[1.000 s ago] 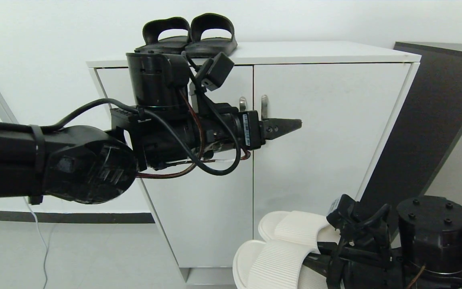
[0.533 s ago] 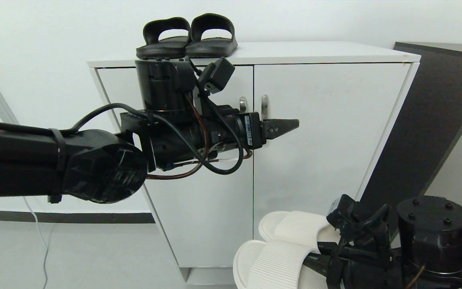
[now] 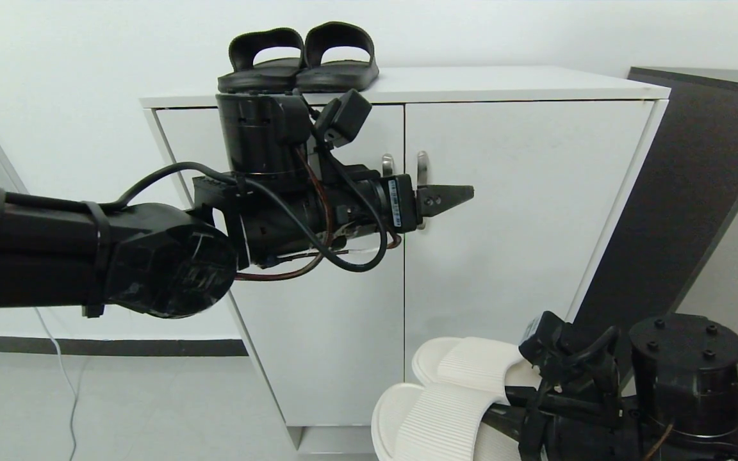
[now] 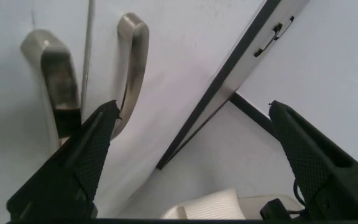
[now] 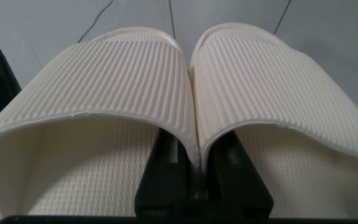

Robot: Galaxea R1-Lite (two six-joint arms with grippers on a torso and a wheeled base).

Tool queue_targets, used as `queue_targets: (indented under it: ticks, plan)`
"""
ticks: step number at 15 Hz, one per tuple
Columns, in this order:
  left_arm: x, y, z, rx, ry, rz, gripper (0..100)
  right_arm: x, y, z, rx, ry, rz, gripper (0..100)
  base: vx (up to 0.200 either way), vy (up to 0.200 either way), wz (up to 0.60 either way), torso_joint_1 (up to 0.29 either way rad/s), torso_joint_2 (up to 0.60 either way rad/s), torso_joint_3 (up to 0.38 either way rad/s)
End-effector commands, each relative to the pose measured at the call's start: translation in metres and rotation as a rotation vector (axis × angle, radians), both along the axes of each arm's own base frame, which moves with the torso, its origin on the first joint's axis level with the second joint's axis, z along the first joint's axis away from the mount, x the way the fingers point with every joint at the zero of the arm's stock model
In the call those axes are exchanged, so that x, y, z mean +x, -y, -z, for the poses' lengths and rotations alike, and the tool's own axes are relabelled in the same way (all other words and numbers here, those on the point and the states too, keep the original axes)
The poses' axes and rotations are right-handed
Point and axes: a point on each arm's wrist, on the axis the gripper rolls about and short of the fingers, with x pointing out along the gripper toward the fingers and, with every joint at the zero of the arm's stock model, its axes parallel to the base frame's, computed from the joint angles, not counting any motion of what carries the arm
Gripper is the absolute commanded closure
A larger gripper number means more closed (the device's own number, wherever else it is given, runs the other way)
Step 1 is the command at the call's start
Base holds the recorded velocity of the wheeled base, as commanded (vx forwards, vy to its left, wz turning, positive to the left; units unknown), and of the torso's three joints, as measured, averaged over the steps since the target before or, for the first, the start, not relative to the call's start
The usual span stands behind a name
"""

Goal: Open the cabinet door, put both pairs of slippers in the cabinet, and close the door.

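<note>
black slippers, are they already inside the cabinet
No, the black slippers sit on top of the cabinet, whose doors are shut.

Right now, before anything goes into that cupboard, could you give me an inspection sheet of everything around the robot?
Surface: white cabinet top, bare right of the black slippers.
Job's things: cabinet doors both shut, two metal handles at the middle seam; black slippers side by side on the top's left part; white slippers held low before the cabinet.
Clutter: nothing seen.
Claws: left claw open, close to the right door's handle; right claw shut on the white slippers' inner walls.
Cables: black and reddish cables loop along the left arm; thin white cord by the wall.
Surroundings: white wall, dark panel right of the cabinet, pale floor.
</note>
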Motion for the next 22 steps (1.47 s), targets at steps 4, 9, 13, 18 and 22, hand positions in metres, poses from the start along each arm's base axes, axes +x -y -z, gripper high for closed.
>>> queue_targets:
  ticks: [4,9,13,18,22]
  plan:
    - [0.011,0.012,0.007,-0.003,-0.013,0.007,0,0.001,-0.001,0.001,-0.001,0.000,0.000,100,0.000,0.000,0.00,0.000,0.00,0.000]
    - [0.006,0.011,0.006,-0.013,-0.028,0.012,100,-0.001,-0.001,0.004,-0.007,-0.010,-0.010,100,0.000,0.000,0.00,0.000,0.00,0.000]
    - [-0.011,0.000,0.004,-0.011,-0.032,0.015,100,-0.009,0.001,0.010,-0.012,-0.043,-0.088,100,0.000,0.000,0.00,0.000,0.00,0.000]
    - [-0.047,0.004,0.005,-0.014,-0.019,0.087,100,-0.021,0.009,0.019,0.002,0.002,-0.201,100,0.000,0.000,0.00,0.000,0.00,0.000]
    - [-0.067,-0.006,0.002,-0.015,-0.015,0.107,100,-0.022,0.010,0.021,-0.010,0.007,-0.209,100,0.000,0.000,0.00,0.000,0.00,0.000]
